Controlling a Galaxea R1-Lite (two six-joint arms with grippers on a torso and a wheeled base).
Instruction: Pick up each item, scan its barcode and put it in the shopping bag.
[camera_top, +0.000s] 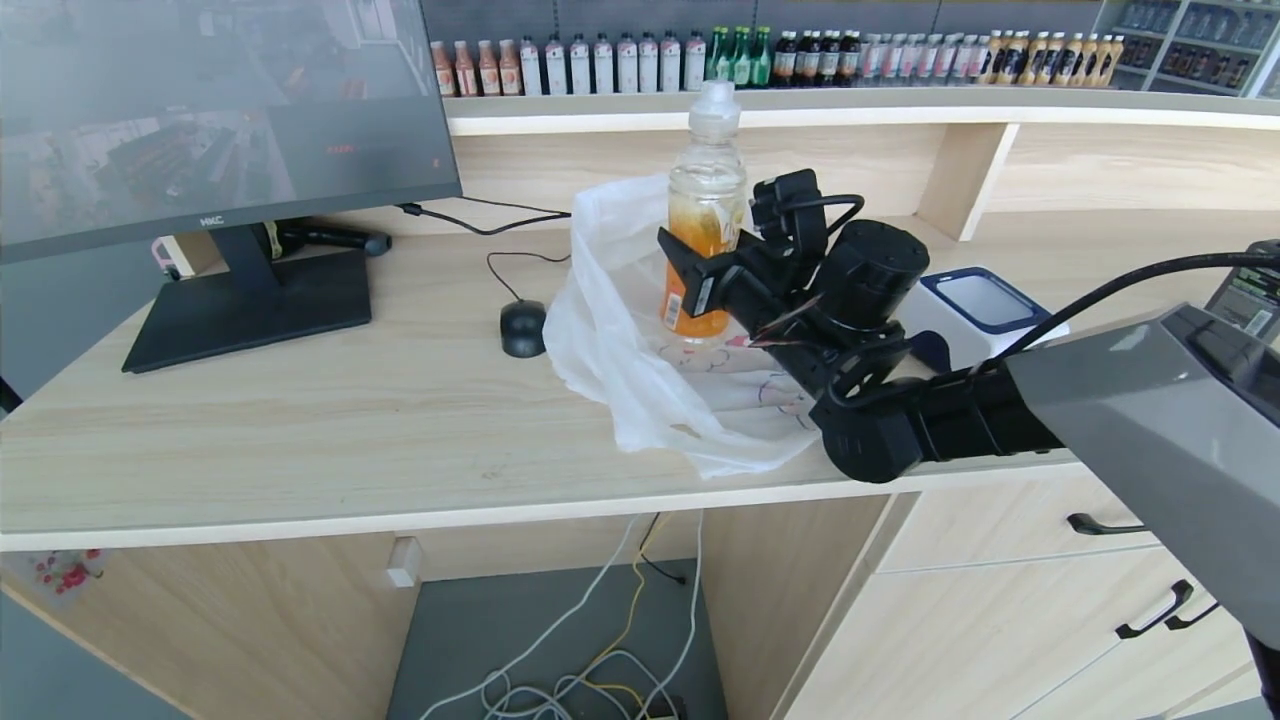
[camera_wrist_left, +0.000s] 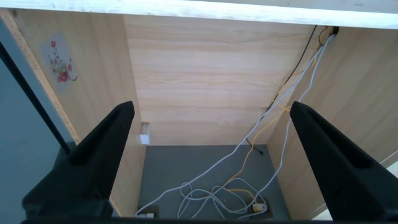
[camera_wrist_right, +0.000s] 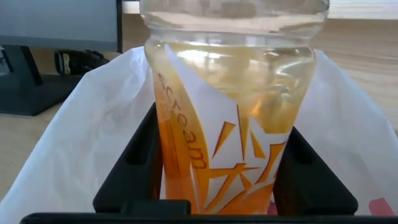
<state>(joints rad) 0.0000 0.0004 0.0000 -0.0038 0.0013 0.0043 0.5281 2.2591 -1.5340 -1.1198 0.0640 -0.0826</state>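
A clear bottle (camera_top: 705, 215) with orange drink and a white cap stands upright over the mouth of the white plastic shopping bag (camera_top: 625, 340) on the wooden counter. My right gripper (camera_top: 705, 275) is shut on the bottle's lower body, its black fingers (camera_wrist_right: 134, 168) on either side of the orange label (camera_wrist_right: 227, 155). The bag (camera_wrist_right: 81, 137) spreads behind and around the bottle. Whether the bottle's base touches the bag's bottom is hidden. My left gripper (camera_wrist_left: 211, 165) hangs open below the counter, facing the cabinet recess with loose cables (camera_wrist_left: 230, 186).
A barcode scanner (camera_top: 975, 305) with a white window sits on the counter right of the bag. A black mouse (camera_top: 523, 328) lies left of the bag, a monitor (camera_top: 215, 110) at the far left. A raised wooden ledge with drink bottles (camera_top: 780, 58) runs along the back.
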